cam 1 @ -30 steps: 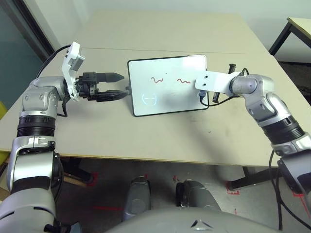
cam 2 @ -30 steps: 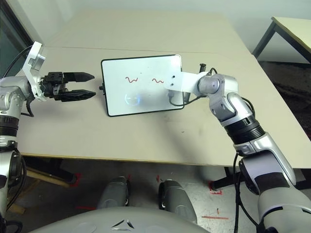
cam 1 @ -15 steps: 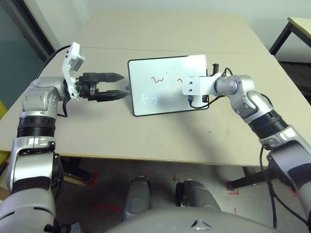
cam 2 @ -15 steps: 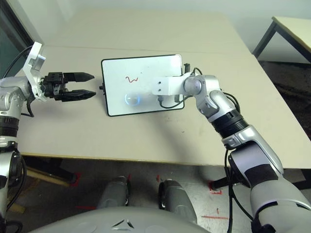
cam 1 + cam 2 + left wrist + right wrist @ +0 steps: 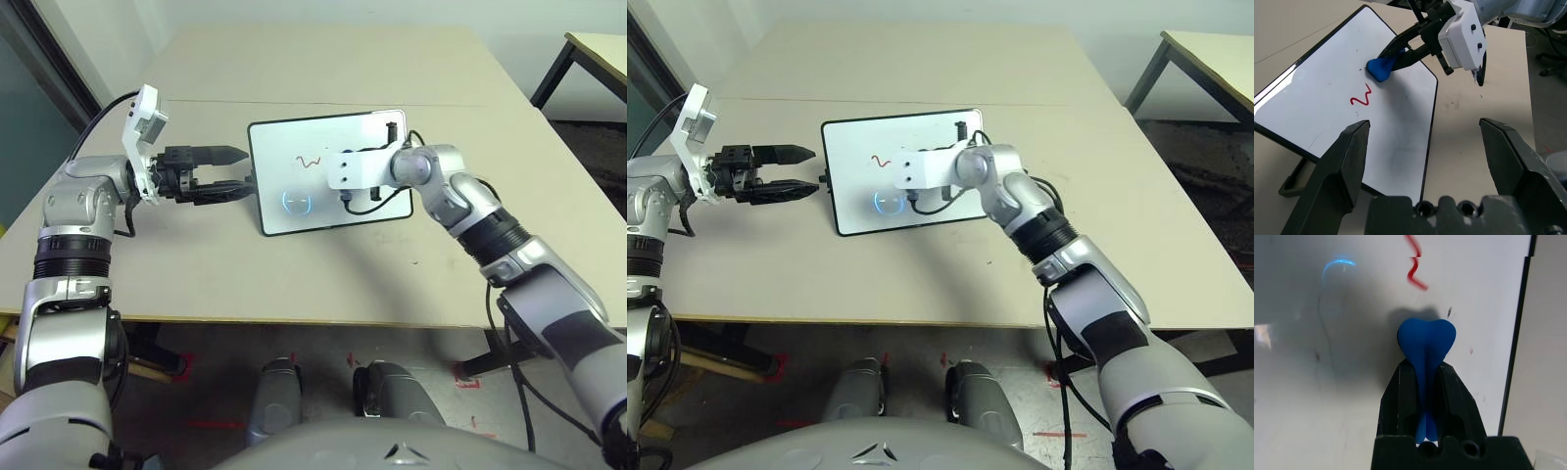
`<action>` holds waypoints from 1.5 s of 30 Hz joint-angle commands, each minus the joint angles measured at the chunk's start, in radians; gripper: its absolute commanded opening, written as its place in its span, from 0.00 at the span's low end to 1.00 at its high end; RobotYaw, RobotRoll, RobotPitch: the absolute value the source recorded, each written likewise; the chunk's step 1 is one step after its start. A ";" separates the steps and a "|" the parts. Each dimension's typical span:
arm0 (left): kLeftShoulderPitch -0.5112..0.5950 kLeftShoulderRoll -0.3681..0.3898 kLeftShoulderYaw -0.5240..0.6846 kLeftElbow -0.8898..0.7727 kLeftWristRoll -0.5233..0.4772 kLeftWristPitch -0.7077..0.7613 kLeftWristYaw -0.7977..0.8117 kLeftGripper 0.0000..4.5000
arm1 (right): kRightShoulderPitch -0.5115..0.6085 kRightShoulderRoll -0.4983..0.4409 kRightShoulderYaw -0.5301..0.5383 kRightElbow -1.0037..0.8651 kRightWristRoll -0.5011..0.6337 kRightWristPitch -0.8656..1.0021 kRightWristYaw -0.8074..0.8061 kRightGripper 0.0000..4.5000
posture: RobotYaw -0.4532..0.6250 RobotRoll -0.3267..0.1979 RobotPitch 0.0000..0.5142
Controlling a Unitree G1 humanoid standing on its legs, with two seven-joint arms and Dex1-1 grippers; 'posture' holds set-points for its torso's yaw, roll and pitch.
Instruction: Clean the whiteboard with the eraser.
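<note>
Now the right gripper [image 5: 1425, 377] has swept across the whiteboard [image 5: 294, 211] toward the robot's left, and it shows: 1 s ago there were 2 red squiggles on the board, half a sec ago the right-hand one was partly hidden by the arm, and now just 1 red squiggle [image 5: 1362, 95] is left, on the board's far half toward its left edge. The eraser [image 5: 1426, 341] is pinched tight between the right gripper's 2 black fingers, its blue nose squashed out past the tips and, by the look of it, pressing on the board just short of that last squiggle. From the left wrist cam the eraser tip sits near the squiggle, not yet on it. So, my read: roughly half the red marks are wiped, same stroke carried on to the left should take the rest. A faint blue circle mark [image 5: 297, 201] sits on the board's near half, below the squiggle; can't tell if it's ink or a reflection, so whether it needs a pass is open. Left gripper [image 5: 230, 171] hasn't budged over the last sec: jaws spread wide, holding nothing, hovering just off the board's left edge, pointing at it, not touching. The board itself is propped up on the table [image 5: 323, 284]; whole view shifted a bit, so I put that down to the camera, not the board sliding.
</note>
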 commanded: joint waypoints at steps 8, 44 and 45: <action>0.010 0.003 0.004 -0.021 -0.002 0.005 0.006 1.00 | 0.052 -0.083 -0.005 -0.002 -0.002 -0.005 0.022 0.07 | 0.66 0.62 0.08; -0.003 -0.011 -0.001 -0.002 0.002 -0.002 -0.004 1.00 | 0.091 -0.136 -0.031 -0.101 0.002 0.024 0.071 0.07 | 0.65 0.62 0.08; 0.000 -0.010 0.000 -0.006 0.001 -0.001 -0.003 1.00 | 0.076 -0.120 -0.026 -0.083 0.000 0.020 0.063 0.07 | 0.65 0.62 0.08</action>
